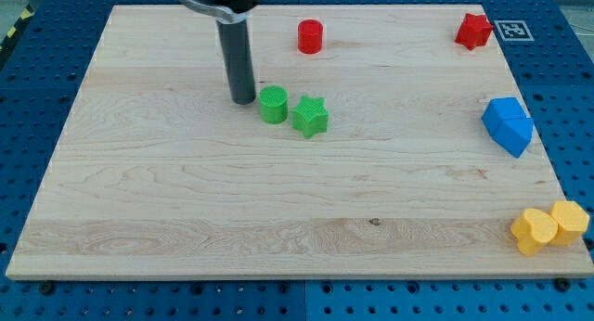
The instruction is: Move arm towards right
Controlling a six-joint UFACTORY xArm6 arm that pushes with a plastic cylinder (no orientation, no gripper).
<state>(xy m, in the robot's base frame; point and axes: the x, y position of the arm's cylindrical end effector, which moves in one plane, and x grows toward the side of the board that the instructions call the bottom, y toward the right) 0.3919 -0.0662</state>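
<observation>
My tip (243, 100) rests on the wooden board (186, 200) in the upper middle of the view, at the end of a dark rod coming down from the top edge. A green cylinder (273, 106) stands just right of the tip, nearly touching it. A green star block (310, 116) sits right of the cylinder, touching it or nearly so. A red cylinder (310, 36) stands above and to the right of the tip, well apart from it.
A red star-like block (473, 31) sits at the top right corner. Two blue blocks (508, 125) lie together at the right edge. Two yellow blocks (550, 227) sit together at the bottom right corner. A marker tag (510, 29) lies beyond the board's top right.
</observation>
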